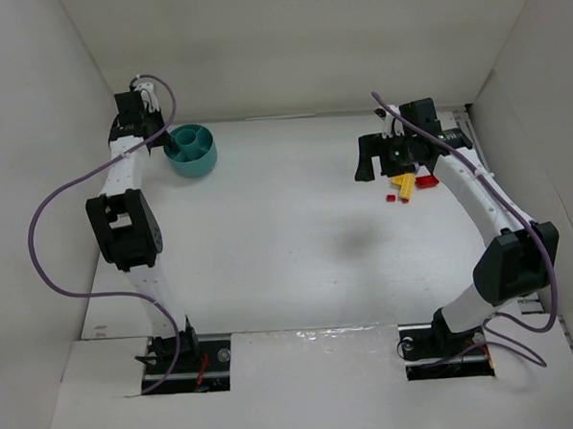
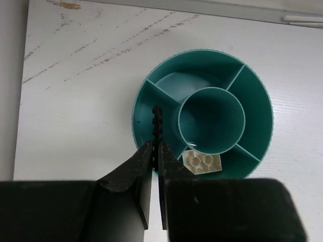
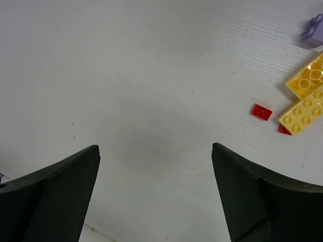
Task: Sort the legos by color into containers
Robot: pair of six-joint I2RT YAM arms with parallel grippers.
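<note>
At the right gripper (image 3: 156,194) the two black fingers (image 3: 50,199) are spread wide, with only the bare white table (image 3: 151,75) between them and nothing in the grip. The loose legos lie further ahead of this gripper and off to its right side, well apart from both fingers. Nearest is a small red plate (image 3: 261,111). Just beyond it is a long yellow plate (image 3: 303,112), with a second red piece (image 3: 283,130) half hidden under its near end. A wider yellow plate (image 3: 310,75) touches the long one, and farthest is a pale purple piece (image 3: 314,31), cut by the picture edge. From above the same small heap (image 1: 404,184) is seen close below the right gripper (image 1: 392,166). The left gripper (image 2: 156,145) has its fingers pressed together (only a thin slit stays between them), and I see a thin black lego piece held there. Its tips hang above the near left rim of the teal bowl (image 2: 255,108), which has a round middle cup (image 2: 212,118) and outer compartments around it. One pale brick (image 2: 203,163), underside up, lies in the nearest outer compartment, just right of the fingertips. I cannot tell if it touches the cup wall. In the top view the left gripper (image 1: 162,139) is at the left rim of the bowl (image 1: 192,167).
</note>
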